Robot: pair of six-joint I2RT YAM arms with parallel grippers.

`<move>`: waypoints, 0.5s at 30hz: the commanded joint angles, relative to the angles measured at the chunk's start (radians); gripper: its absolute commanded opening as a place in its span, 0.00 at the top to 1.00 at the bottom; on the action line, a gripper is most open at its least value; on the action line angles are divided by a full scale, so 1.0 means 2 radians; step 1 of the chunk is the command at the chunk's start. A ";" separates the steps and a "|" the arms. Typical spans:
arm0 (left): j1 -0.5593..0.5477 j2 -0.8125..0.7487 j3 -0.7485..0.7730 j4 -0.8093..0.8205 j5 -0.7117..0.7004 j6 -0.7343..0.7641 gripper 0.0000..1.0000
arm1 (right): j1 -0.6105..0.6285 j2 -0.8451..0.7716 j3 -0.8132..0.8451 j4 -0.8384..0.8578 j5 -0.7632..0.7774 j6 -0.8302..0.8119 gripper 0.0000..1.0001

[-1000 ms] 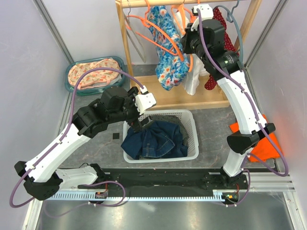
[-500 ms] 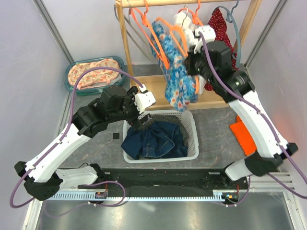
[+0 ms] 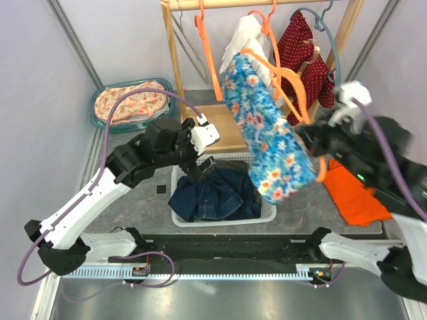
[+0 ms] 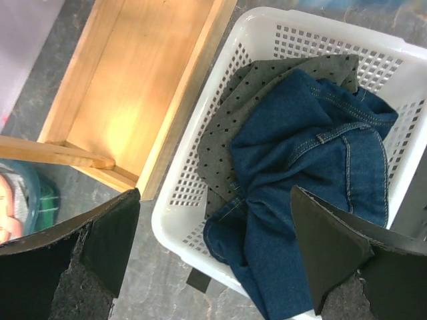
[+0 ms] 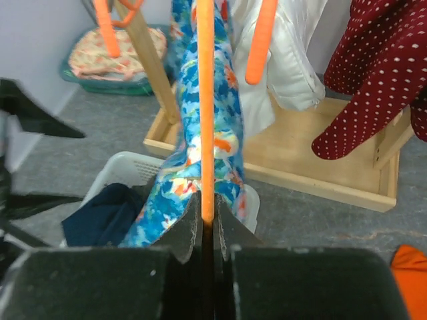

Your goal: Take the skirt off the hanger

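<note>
The right gripper (image 5: 207, 227) has its two black fingers pressed together on the thin bar of an orange plastic hanger (image 5: 205, 100); the blue floral skirt (image 3: 267, 133) is draped on that hanger, hanging in front of the wooden clothes rack (image 3: 175, 73) and above the right side of a white plastic laundry basket (image 4: 320, 22); the left gripper (image 4: 215, 257) hovers over the basket, fingers spread wide, holding nothing; dark blue denim clothing (image 4: 313, 147) lies inside.
</note>
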 commanded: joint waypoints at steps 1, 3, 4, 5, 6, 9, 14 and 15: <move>0.005 0.018 0.035 0.022 0.017 -0.035 0.00 | -0.001 -0.090 0.012 -0.019 -0.050 0.021 1.00; 0.010 0.028 0.045 0.015 0.043 -0.042 0.00 | -0.001 -0.123 0.007 -0.022 -0.070 0.023 1.00; 0.013 0.031 0.058 0.011 0.056 -0.044 0.00 | -0.001 -0.132 0.004 -0.028 -0.086 0.024 1.00; 0.022 0.035 0.067 0.008 0.082 -0.046 0.00 | -0.001 -0.143 0.002 -0.032 -0.090 0.024 1.00; 0.027 0.040 0.075 0.001 0.097 -0.052 0.00 | -0.001 -0.147 0.002 -0.035 -0.093 0.026 1.00; 0.060 0.045 0.106 -0.005 0.177 -0.069 0.00 | -0.002 -0.154 -0.005 -0.048 -0.116 0.022 1.00; 0.117 0.045 0.144 0.024 0.299 -0.117 0.00 | -0.002 -0.145 -0.012 -0.052 -0.157 0.017 1.00; 0.119 0.048 0.145 0.028 0.309 -0.122 0.00 | -0.002 -0.144 -0.012 -0.050 -0.159 0.016 1.00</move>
